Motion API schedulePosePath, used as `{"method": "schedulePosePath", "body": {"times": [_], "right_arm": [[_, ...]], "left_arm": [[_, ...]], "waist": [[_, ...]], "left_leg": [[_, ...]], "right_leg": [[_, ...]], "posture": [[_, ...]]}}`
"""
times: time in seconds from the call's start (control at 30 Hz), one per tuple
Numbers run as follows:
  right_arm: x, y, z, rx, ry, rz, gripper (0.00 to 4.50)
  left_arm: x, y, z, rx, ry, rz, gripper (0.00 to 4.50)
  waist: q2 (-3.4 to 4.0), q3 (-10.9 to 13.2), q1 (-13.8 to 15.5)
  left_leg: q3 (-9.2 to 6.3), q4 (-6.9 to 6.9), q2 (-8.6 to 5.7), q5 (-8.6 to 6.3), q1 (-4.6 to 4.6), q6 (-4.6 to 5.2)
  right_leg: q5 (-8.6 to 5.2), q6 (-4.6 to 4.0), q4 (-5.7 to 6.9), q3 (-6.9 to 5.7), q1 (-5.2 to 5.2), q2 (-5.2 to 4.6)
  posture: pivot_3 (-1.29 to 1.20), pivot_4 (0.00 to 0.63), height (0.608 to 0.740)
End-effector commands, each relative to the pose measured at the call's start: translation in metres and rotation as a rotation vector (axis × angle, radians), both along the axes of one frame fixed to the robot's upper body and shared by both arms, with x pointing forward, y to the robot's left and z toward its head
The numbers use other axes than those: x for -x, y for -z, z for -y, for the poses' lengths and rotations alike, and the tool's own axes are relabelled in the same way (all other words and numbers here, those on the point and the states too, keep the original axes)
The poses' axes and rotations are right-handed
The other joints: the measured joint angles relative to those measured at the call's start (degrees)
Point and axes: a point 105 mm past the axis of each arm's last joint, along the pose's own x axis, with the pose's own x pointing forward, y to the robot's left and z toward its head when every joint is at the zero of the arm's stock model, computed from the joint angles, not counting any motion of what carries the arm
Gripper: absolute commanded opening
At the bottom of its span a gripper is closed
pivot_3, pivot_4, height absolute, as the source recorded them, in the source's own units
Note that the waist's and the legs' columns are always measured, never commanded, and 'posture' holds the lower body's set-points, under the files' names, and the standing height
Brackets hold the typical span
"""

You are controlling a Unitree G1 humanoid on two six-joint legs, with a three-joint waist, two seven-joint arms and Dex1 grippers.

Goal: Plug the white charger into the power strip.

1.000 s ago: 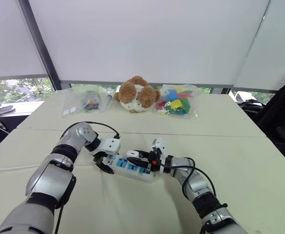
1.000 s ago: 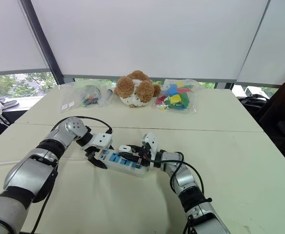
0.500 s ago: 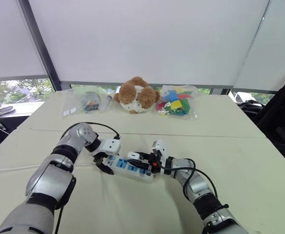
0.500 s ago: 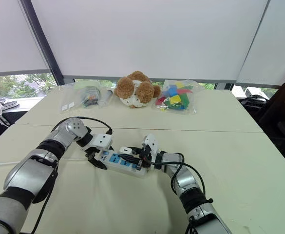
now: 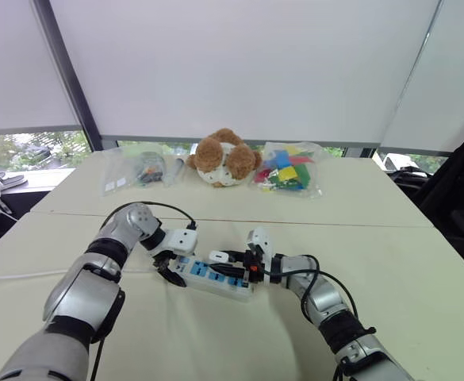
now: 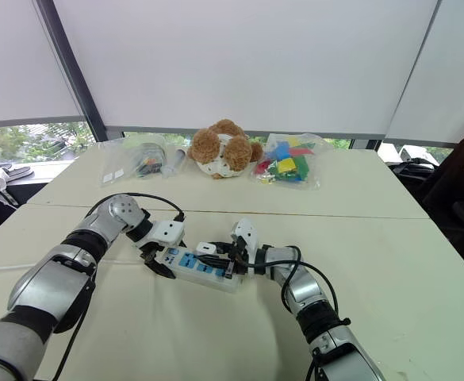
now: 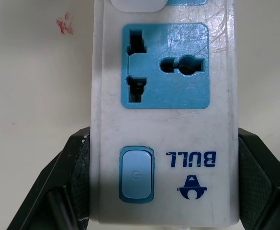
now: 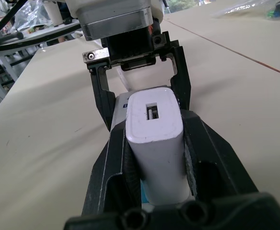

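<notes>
We hold the smooth, round-cornered white charger (image 8: 155, 139) in our right gripper (image 5: 235, 263), black fingers closed on its flanks and its USB slot facing the wrist. It sits over the long, scuffed white power strip (image 5: 212, 274) with blue sockets. Our left gripper (image 5: 170, 268) pinches the strip's switch end between textured pads. Bare matte table (image 5: 374, 238) lies open at 3 and 6 o'clock of the strip, and a fuzzy plush toy (image 5: 224, 156) sits at 12.
</notes>
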Motion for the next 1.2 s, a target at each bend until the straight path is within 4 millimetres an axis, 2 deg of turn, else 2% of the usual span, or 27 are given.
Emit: {"method": "schedulePosePath", "body": {"times": [0.03,0.23,0.33,0.47,0.53,0.63,0.7,0.87,0.93,0.97,1.07,1.2], "right_arm": [[0.014,0.082,0.030,0.203,0.096,-0.263,1.26],[0.011,0.045,0.035,0.065,0.123,-0.163,4.35],[0.016,0.030,0.035,0.030,0.118,-0.127,4.43],[0.040,0.006,0.043,0.006,0.108,-0.069,4.43],[0.048,-0.009,0.056,-0.016,0.149,-0.054,4.43],[0.069,-0.043,0.075,-0.080,0.208,-0.045,4.43],[0.080,-0.055,0.083,-0.103,0.244,-0.062,4.43],[0.105,-0.061,0.097,-0.077,0.302,-0.108,4.43],[0.112,-0.061,0.100,-0.068,0.317,-0.120,4.50],[0.113,-0.061,0.101,-0.063,0.325,-0.123,4.50],[0.115,-0.061,0.103,-0.055,0.340,-0.132,4.50],[0.116,-0.055,0.108,-0.034,0.350,-0.148,4.50]], "left_arm": [[-0.005,-0.009,0.001,-0.033,0.026,0.062,3.04],[-0.007,-0.010,0.004,-0.027,0.026,0.080,3.04],[-0.008,-0.010,0.005,-0.024,0.026,0.083,3.04],[-0.008,-0.009,0.005,-0.021,0.020,0.087,3.04],[-0.009,-0.008,0.004,-0.006,-0.005,0.077,3.04],[-0.008,-0.010,0.004,0.044,-0.044,0.045,3.04],[-0.008,-0.012,0.005,0.073,-0.075,0.021,3.04],[-0.006,-0.016,0.003,0.089,-0.115,-0.024,3.04],[-0.006,-0.016,0.000,0.087,-0.127,-0.022,4.07],[-0.007,-0.018,-0.001,0.095,-0.137,-0.008,4.35],[-0.011,-0.026,0.001,0.131,-0.158,0.033,4.43],[-0.014,-0.053,0.000,0.232,-0.192,0.081,4.43]], "waist": [[0.00,0.00,0.02],[-0.11,-0.07,0.50],[-0.12,-0.04,0.56],[0.08,0.07,0.46],[0.07,0.08,0.47],[0.10,0.15,0.55],[0.04,0.19,0.42],[-0.15,0.37,0.38],[-0.24,0.49,0.37],[-0.24,0.53,0.30],[-0.35,0.65,0.26],[-0.40,0.79,0.37]], "left_leg": [[0.00,0.00,0.00,0.00,0.00,0.00],[-0.01,0.01,0.00,0.00,0.21,0.00],[-0.02,0.01,-0.01,0.00,0.20,-0.01],[-0.01,0.09,-0.03,0.04,-0.31,-0.07],[-0.06,0.10,-0.03,0.04,-0.36,-0.07],[-0.08,0.08,-0.05,0.04,-0.42,-0.07],[-0.10,0.08,-0.05,0.04,-0.42,-0.07],[-0.13,0.07,-0.05,0.04,-0.40,-0.07],[-0.14,0.06,-0.05,0.04,-0.43,-0.07],[-0.14,0.06,-0.05,0.04,-0.43,-0.07],[-0.14,0.06,-0.04,0.04,-0.44,-0.07],[-0.13,0.06,-0.04,0.04,-0.45,-0.07]], "right_leg": [[0.00,0.00,0.00,0.00,0.00,0.00],[-0.01,0.00,-0.08,0.00,0.31,0.00],[-0.02,0.01,-0.12,0.00,0.33,-0.02],[-0.02,0.01,-0.05,0.08,-0.23,-0.01],[-0.02,0.01,-0.06,0.04,-0.26,-0.01],[-0.03,0.02,-0.10,0.05,-0.27,-0.01],[-0.03,0.03,-0.11,0.05,-0.24,0.00],[-0.04,0.02,-0.11,0.05,-0.24,0.03],[-0.05,0.03,-0.12,0.05,-0.25,0.03],[-0.05,0.03,-0.12,0.05,-0.26,0.03],[-0.05,0.03,-0.13,0.07,-0.29,0.04],[-0.05,0.03,-0.13,0.07,-0.29,0.03]], "posture": [[0.00,0.150,0.739],[0.00,0.150,0.739],[0.00,0.150,0.739],[0.00,0.150,0.739],[0.00,0.150,0.739],[0.00,0.150,0.739],[0.00,0.150,0.739],[0.00,0.150,0.739],[0.00,0.150,0.739],[0.00,0.150,0.739],[0.00,0.150,0.739],[0.00,0.150,0.739]]}}
